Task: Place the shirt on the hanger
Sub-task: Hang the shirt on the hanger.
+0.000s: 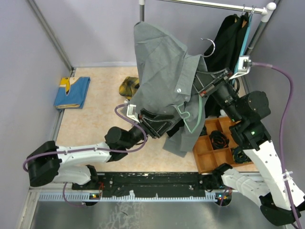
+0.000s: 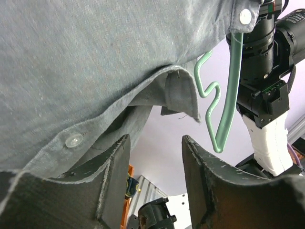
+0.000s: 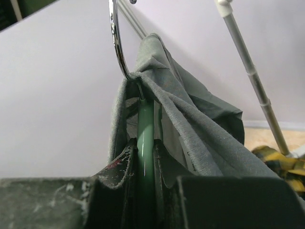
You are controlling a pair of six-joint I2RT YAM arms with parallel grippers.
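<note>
**Nearly dressed: shirt draped over a held hanger**

Now the right gripper (image 3: 145,167) is clenched on the hanger (image 2: 232,86), lifting it above the middle of the tabletop, rather toward the right edge. The grey shirt (image 1: 162,62) is draped over it. The left gripper (image 2: 155,143) sits under the shirt's hem on the side toward the left edge, jaws released and nothing between them.

The step in hand looks like settling the fabric over the hanger's shoulders. To do it well, the left fingers should pinch only the placket or hem, clear of the wavy bar. They should draw the cloth evenly while the right arm holds the hanger level. A hard tug could slide the shirt off one end.

The left wrist view shows the open gap and the hanger's notched end poking out below the cloth. The right wrist view alone shows the green bar pinched between the pads, with fabric bunched round the metal hook (image 3: 116,43). The overhead view shows the orange tray (image 1: 206,160) at the near right corner.
</note>
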